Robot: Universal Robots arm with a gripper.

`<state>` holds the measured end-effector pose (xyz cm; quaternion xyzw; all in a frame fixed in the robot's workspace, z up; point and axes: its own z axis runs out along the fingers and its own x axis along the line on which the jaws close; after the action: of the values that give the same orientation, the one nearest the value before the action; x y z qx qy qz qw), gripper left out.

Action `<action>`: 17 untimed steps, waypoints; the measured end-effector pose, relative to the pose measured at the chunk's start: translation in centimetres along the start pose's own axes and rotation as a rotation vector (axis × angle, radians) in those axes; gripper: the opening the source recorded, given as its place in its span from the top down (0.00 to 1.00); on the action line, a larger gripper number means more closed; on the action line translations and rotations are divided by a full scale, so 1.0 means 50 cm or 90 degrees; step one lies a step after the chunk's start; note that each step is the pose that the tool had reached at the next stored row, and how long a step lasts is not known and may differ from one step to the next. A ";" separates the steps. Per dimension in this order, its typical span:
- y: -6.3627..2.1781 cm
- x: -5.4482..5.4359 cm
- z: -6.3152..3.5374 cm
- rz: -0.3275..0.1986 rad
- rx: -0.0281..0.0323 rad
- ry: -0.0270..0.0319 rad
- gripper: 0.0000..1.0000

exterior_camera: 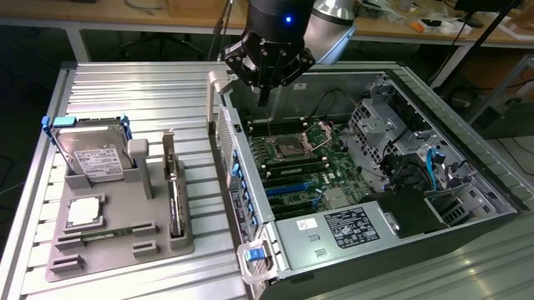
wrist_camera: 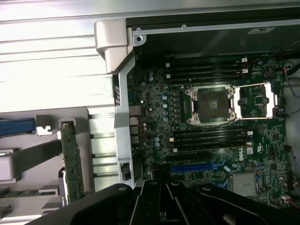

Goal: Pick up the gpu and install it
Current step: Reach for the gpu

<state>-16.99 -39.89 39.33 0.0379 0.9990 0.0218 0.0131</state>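
Ribbed metal table (exterior_camera: 142, 94) carries a grey tray (exterior_camera: 117, 244) and an open computer case (exterior_camera: 479, 169), with cluttered workbenches behind. The gripper (exterior_camera: 262, 99) (wrist_camera: 159, 185) hangs over the case's far end. Its fingers (exterior_camera: 264, 87) are drawn together to a narrow tip and hold nothing.

Directly beneath the fingers lies the motherboard (exterior_camera: 292, 169) (wrist_camera: 154, 93), with the open processor socket (exterior_camera: 294, 149) (wrist_camera: 211, 105) just beyond their tip and dark memory slots (wrist_camera: 206, 70) on both sides of it.

The gpu (exterior_camera: 174, 194) (wrist_camera: 72, 164) is well apart from the fingers, outside the case, standing on edge in a slot of the tray. The case's pale rear frame (wrist_camera: 121, 117) stands between it and the fingers.

Farther from the fingers than the gpu, a hard drive (exterior_camera: 96, 156) stands upright in the tray. Its white label's print is too small to read.

A white Dell mark (wrist_camera: 248, 151) sits on the motherboard near the blue slots (wrist_camera: 197, 166). The power supply (exterior_camera: 351, 226), far from the fingers, bears a black-and-white label that cannot be read.
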 end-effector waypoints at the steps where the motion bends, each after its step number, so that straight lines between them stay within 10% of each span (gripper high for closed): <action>1: 0.000 0.002 0.000 0.000 0.0000 0.0000 0.89; 17: -0.004 0.047 -0.001 0.000 -0.0004 0.0000 0.89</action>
<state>-19.34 -39.89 39.33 0.0379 0.9990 0.0221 0.0131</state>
